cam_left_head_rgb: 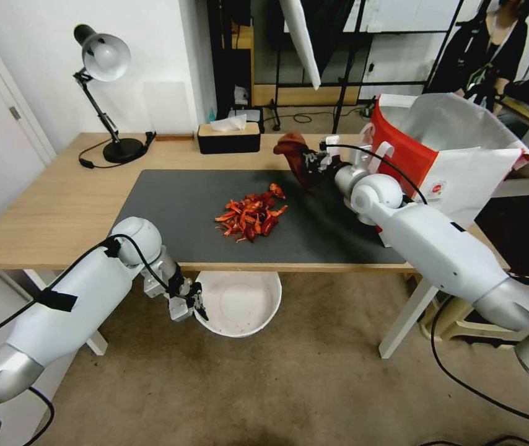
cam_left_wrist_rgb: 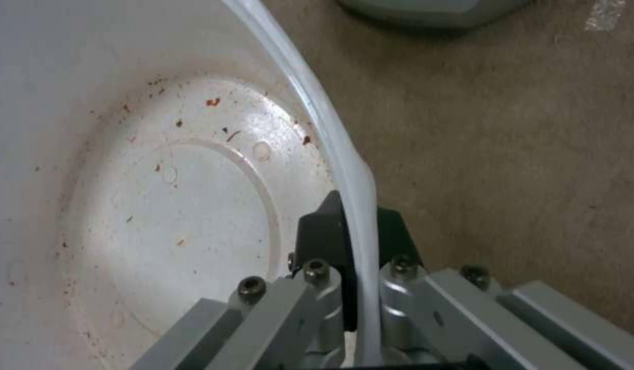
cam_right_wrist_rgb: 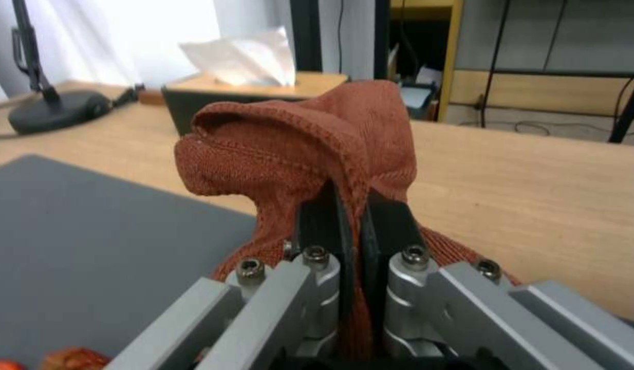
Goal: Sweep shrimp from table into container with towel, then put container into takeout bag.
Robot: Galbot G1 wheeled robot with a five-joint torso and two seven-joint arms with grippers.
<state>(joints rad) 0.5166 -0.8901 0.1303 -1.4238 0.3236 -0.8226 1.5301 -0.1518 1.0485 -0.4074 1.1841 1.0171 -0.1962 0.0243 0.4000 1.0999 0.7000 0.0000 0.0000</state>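
Note:
The shrimp lie in a red-orange heap in the middle of the dark mat on the table. My left gripper is shut on the rim of the white container, which hangs below the table's front edge, above the carpet. In the left wrist view the container has a speckled inside, with its rim pinched between the fingers. My right gripper is shut on the rust-brown towel, held above the mat's far edge beyond the shrimp. The towel bunches over the fingertips. The takeout bag stands open at the right.
A black tissue box and a desk lamp stand at the table's back. Beige carpet lies under the container. A white table leg stands at the front right, with cables on the floor.

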